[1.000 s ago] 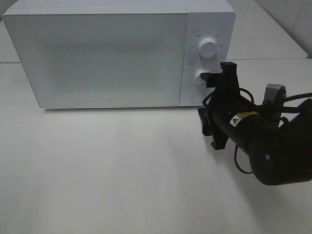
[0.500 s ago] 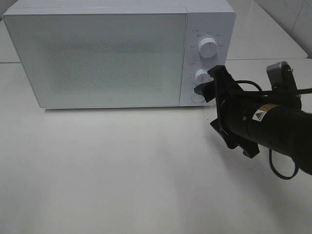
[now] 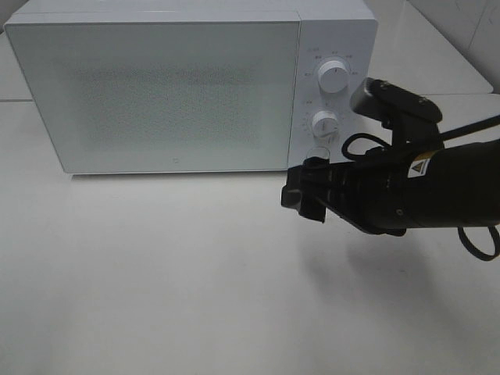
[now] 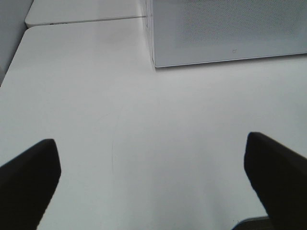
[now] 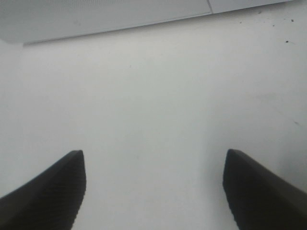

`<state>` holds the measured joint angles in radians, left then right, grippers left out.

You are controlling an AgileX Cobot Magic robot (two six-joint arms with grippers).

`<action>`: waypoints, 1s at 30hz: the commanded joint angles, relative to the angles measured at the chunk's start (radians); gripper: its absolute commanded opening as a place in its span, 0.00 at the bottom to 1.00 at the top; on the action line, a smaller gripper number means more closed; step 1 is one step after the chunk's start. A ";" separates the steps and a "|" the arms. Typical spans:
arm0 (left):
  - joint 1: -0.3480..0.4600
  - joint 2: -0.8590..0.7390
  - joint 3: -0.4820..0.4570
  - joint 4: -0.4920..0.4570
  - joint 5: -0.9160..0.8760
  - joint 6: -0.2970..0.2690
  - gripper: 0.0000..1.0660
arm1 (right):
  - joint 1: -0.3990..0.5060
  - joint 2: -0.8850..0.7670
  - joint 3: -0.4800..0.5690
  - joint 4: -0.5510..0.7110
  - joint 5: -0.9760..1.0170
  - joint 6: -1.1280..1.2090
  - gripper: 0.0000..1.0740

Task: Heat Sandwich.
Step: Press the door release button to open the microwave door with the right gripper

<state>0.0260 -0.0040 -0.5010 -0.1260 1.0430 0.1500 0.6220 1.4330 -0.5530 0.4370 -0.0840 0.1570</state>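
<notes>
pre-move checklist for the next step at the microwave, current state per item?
1. Microwave door shut: ok.
2. Sandwich located: cannot tell; it shows in no view, and the frosted door hides the inside.
3. Right gripper open and empty: ok.
4. Left gripper open and empty, over bare table: ok.
5. Right gripper off the lower dial: ok, it sits below the dial.
6. Right gripper touching the microwave front: cannot tell.

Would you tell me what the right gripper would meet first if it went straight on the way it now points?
Most likely the table, just in front of the microwave. The right gripper tilts downward with open jaws, and only bare tabletop shows between them. Depth is unclear, though.
</notes>
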 commanded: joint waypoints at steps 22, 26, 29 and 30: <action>-0.005 -0.026 0.003 -0.009 -0.011 -0.002 0.95 | -0.005 -0.399 -0.111 -0.464 0.750 -0.051 0.71; -0.005 -0.026 0.003 -0.009 -0.011 -0.002 0.95 | -0.005 -0.537 -0.111 -0.503 0.855 -0.052 0.71; -0.005 -0.026 0.003 -0.009 -0.011 -0.002 0.95 | -0.005 -0.603 -0.111 -0.520 0.894 -0.052 0.71; -0.005 -0.026 0.003 -0.009 -0.011 -0.002 0.95 | -0.005 -0.677 -0.111 -0.536 0.934 -0.052 0.71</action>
<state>0.0260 -0.0040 -0.5010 -0.1260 1.0430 0.1500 0.6220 0.8040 -0.6610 -0.0780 0.8090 0.1000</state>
